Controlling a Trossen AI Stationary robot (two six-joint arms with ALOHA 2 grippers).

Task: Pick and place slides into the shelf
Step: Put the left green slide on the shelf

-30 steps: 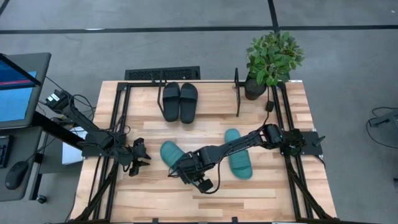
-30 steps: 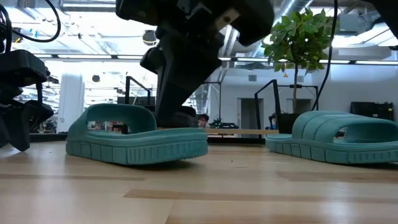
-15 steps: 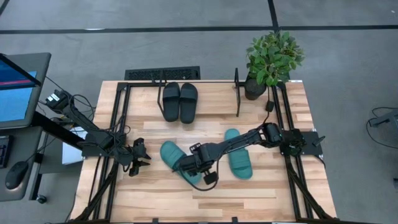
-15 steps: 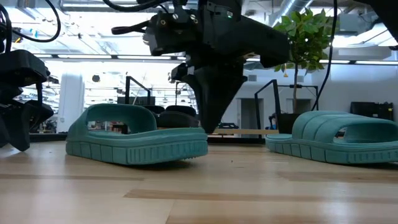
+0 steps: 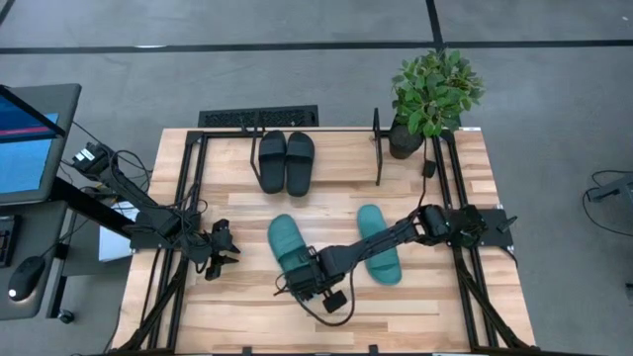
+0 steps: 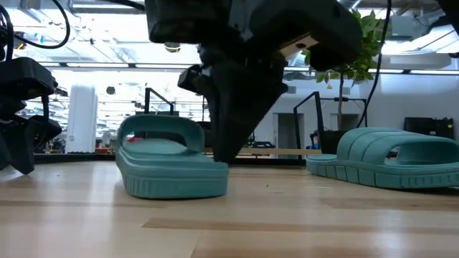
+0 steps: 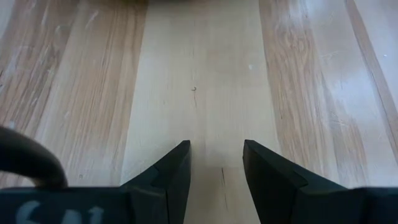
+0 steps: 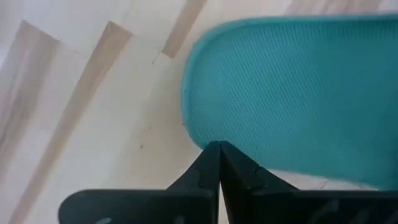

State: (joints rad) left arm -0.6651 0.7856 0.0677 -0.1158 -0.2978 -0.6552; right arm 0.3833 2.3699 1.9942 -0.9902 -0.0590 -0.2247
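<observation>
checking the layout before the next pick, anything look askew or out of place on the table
Nothing is spilled or damaged. The two teal slides lie loose on the table, not in the shelf beside the black pair. The shut right gripper presses at the left teal slide's edge.
</observation>
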